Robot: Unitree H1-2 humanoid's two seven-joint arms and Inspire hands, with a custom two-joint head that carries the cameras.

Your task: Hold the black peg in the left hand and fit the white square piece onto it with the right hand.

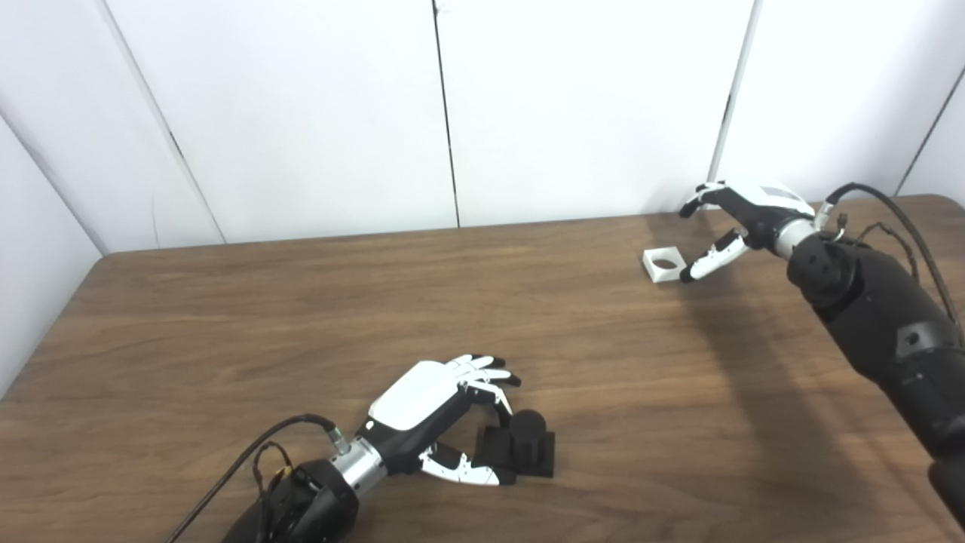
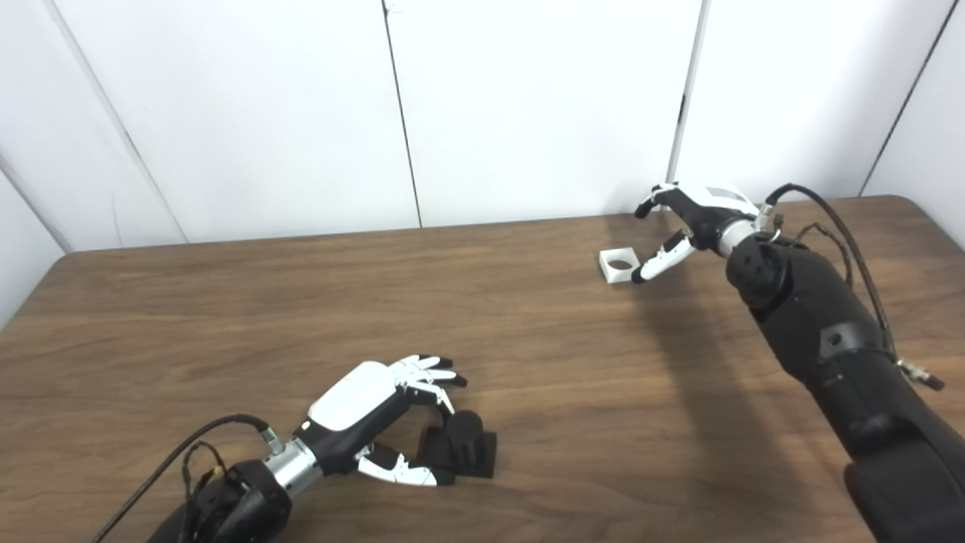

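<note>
With my left hand (image 1: 441,411) spread around the black peg (image 1: 525,445) but not yet clamped, and my right hand (image 1: 735,219) open beside the white square piece (image 1: 664,264) on the worktop (image 1: 301,317), a careless thumb could nudge that light piece away.

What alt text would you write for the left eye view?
The left hand reaches around the black peg on the wooden table, fingers apart; far right, the open right hand nears the white square piece, thumb tip beside it.
</note>
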